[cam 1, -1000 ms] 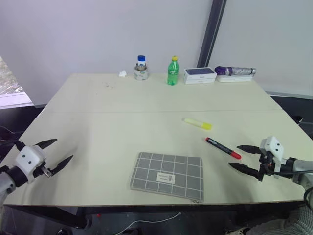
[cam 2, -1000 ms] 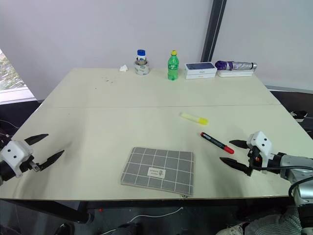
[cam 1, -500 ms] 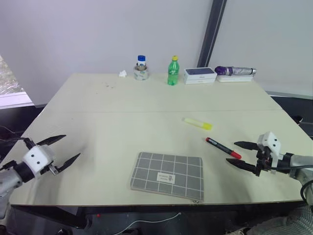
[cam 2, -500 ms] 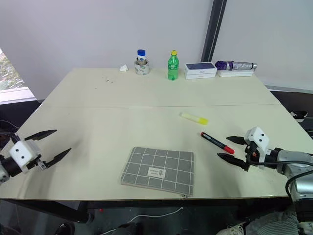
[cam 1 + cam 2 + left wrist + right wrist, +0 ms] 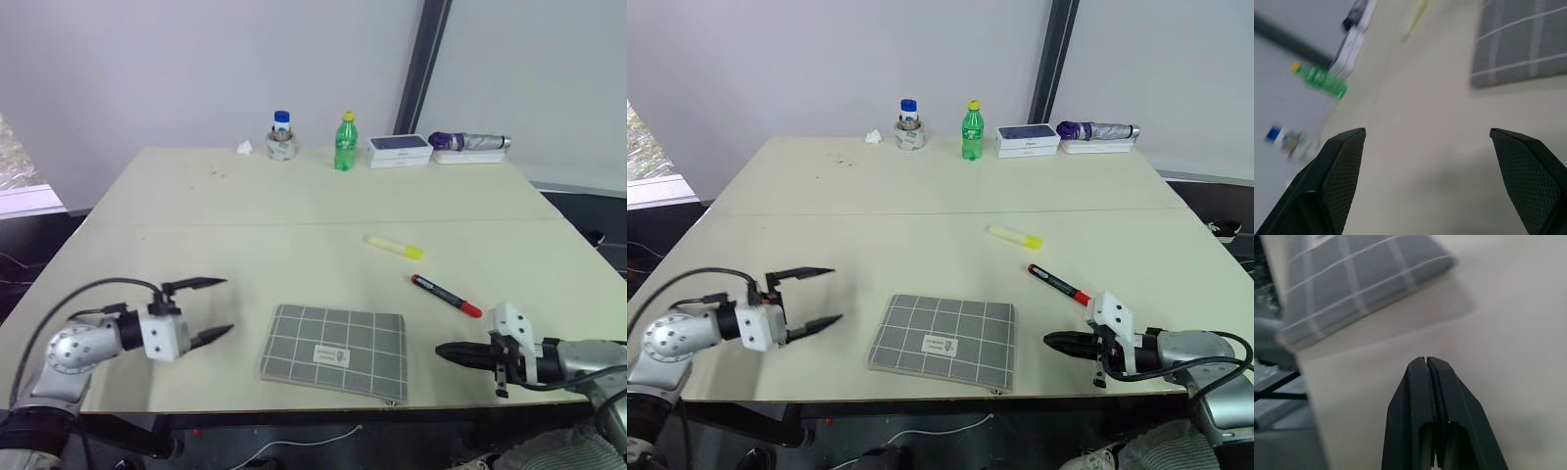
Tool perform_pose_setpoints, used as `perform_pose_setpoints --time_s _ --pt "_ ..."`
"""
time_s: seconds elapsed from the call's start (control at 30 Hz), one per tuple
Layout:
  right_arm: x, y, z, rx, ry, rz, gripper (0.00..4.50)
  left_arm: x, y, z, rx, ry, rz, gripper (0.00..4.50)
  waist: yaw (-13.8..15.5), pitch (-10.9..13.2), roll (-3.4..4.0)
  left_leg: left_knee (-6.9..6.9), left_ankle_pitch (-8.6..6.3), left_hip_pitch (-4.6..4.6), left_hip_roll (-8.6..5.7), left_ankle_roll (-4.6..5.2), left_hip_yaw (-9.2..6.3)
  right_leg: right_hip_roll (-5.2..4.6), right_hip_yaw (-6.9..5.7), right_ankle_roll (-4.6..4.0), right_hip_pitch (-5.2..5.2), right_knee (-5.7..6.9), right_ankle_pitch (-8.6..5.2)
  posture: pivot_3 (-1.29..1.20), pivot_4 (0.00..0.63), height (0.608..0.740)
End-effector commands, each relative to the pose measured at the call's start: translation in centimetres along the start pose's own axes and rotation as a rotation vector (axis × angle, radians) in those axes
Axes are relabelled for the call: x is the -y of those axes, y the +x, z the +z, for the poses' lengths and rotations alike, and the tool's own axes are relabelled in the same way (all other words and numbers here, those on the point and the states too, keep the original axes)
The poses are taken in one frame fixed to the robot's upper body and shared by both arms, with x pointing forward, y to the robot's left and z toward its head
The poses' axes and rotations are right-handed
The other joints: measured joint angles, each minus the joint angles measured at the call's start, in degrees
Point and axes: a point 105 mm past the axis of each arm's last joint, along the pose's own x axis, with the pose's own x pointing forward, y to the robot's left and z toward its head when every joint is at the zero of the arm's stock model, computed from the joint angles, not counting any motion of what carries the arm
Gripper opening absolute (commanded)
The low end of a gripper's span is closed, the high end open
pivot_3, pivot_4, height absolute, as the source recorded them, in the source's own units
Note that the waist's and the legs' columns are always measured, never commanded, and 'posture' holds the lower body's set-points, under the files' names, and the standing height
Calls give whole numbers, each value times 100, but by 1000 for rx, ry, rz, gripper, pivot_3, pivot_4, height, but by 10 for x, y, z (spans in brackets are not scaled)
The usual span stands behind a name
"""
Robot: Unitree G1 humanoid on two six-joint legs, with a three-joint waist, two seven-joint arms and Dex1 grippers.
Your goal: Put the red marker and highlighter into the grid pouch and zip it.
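Left of the pouch (image 5: 336, 352) the left gripper (image 5: 208, 308) gapes empty, the highlighter (image 5: 395, 247) and marker (image 5: 446, 296) lie beyond it, the right gripper (image 5: 446, 352) pinched empty: opening the zip seems next.

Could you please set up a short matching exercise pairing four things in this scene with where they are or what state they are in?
Things:
1. red marker
2. highlighter
3. left tool
4. right tool

States:
A. fingers shut, holding nothing
B. fingers spread open, beside the grid pouch
C. lying on the table, nearest the right tool
D. lying on the table, farther back than the other pen

Pairs: 1-C, 2-D, 3-B, 4-A
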Motion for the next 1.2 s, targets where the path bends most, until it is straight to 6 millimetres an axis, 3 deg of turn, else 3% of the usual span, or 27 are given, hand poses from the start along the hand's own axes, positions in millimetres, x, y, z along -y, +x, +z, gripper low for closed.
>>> perform_pose_setpoints --time_s 0.03,0.4,0.9,1.03,1.2 --pt "-4 9 6 1 -76 -2 75 16 9 8 71 114 -88 4289 7 0 0 0 0 0 0 0 0 2 0 0 0 0 0 0 150 740" --pt "-2 31 15 36 -99 -1 75 33 34 10 211 298 -190 4289 40 0 -1 8 0 -1 -14 -1 2 3 -7 1 5 0 0 0 150 740" --pt "0 47 16 27 -120 7 75 41 62 21 322 377 -244 4289 46 -4 2 12 1 0 -16 -2 11 2 -9 2 9 3 1 0 150 740" --pt "1 49 17 19 -137 8 75 43 59 27 349 384 -250 4289 43 -4 2 12 1 0 -16 -2 10 2 -9 2 9 3 1 0 150 740" --pt "10 36 -2 -115 -200 -9 75 33 50 26 319 385 -223 4289 30 -4 3 10 2 0 -15 -2 10 2 -8 2 6 3 1 0 150 740"
